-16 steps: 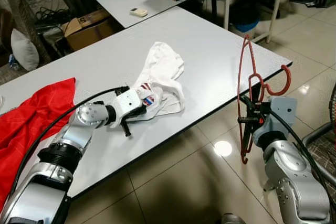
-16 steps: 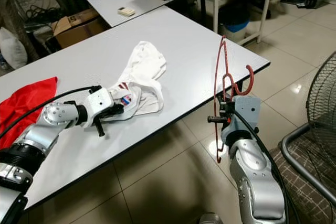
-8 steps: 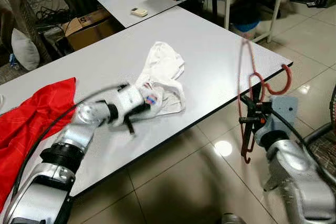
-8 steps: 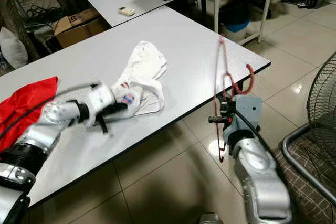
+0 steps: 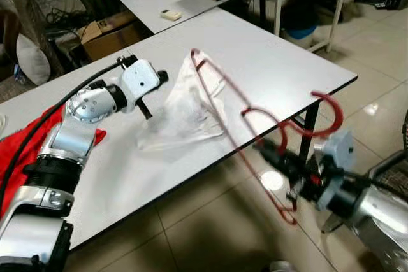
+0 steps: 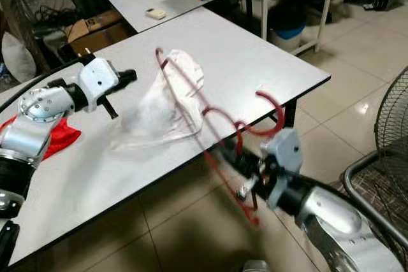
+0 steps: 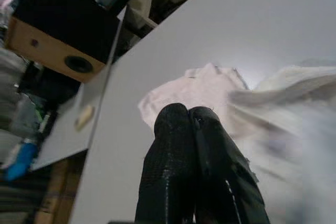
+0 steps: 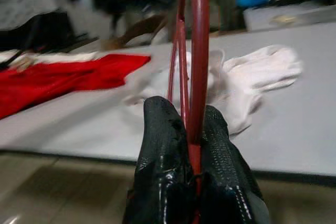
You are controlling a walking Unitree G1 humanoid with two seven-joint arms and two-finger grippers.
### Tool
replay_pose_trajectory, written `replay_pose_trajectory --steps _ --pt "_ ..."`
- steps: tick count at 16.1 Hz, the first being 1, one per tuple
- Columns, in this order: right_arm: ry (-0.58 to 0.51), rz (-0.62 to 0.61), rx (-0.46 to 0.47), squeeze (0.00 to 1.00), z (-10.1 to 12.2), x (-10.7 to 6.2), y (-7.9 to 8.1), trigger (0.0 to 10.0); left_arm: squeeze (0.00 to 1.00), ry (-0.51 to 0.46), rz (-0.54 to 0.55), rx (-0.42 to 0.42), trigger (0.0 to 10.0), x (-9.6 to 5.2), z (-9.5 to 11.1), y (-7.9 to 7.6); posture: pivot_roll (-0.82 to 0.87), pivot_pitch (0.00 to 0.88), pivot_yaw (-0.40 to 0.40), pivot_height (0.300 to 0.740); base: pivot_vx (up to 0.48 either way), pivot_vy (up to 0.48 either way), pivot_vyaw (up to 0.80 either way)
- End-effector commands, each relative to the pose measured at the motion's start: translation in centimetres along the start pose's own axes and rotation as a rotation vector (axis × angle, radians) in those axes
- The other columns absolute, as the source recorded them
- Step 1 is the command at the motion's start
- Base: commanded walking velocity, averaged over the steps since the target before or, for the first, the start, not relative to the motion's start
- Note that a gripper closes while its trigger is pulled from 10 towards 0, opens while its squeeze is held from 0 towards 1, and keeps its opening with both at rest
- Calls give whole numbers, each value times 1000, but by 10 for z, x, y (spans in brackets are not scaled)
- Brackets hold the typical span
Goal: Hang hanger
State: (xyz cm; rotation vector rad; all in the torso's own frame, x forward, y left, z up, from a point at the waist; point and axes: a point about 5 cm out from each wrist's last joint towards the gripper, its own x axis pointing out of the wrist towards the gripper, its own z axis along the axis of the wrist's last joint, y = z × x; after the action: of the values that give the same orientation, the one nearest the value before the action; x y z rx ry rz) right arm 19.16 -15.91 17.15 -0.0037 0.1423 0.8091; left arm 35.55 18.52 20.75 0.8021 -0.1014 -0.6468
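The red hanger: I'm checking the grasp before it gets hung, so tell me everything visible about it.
The red hanger is a thin, glossy frame with a curved hook, likely coated wire or plastic. The right gripper is shut on its frame near the table edge. It is tilted, its far corner above the white garment. Motion blur hides whether they touch.

Red cloth (image 5: 19,151), white garment (image 5: 191,103) (blurred) on table (image 5: 268,62).

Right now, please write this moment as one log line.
right pincer: shut on red hanger, tilted over table edge | left pincer: shut, above white garment
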Motion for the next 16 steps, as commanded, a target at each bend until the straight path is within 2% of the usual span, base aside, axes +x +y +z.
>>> replay_pose_trajectory --steps 1,3,4,6,7,9,10,12,14,16 --pt "26 60 20 0 -1 -3 7 10000 0 21 43 93 0 -6 6 14 -160 0 216 740 0 0 0" --pt "68 75 47 0 -6 -9 8 10000 0 52 64 176 0 -11 9 18 -155 0 196 740 0 0 0" --pt "97 81 59 0 -9 -13 7 10000 0 67 60 173 0 -16 10 17 -150 0 185 740 0 0 0" --pt "140 62 69 0 -14 -20 0 10000 0 52 -71 -8 0 -21 3 -10 -138 0 169 740 0 0 0" --pt "184 -20 58 0 -19 -26 -13 10000 0 46 -160 -141 10000 -20 -3 -40 -137 0 170 740 0 0 0" --pt "205 -113 38 0 -21 -29 -24 10000 35 -2 -195 -283 10000 -16 0 -59 -139 0 173 740 0 0 0" --pt "199 -186 34 0 -19 -30 -33 10000 1000 -22 -245 -352 10000 -14 3 -76 -143 0 176 740 0 0 0" --pt "187 -205 29 0 -16 -31 -34 10000 1000 21 -302 -361 10000 -14 2 -93 -148 0 178 740 0 0 0" --pt "182 -195 30 0 -15 -29 -30 10000 1000 77 -244 -324 10000 -12 -9 -95 -154 0 183 740 0 0 0" --pt "182 -178 36 0 -17 -25 -24 10000 1000 94 -183 -324 10000 -12 -18 -97 -157 0 189 740 0 0 0"
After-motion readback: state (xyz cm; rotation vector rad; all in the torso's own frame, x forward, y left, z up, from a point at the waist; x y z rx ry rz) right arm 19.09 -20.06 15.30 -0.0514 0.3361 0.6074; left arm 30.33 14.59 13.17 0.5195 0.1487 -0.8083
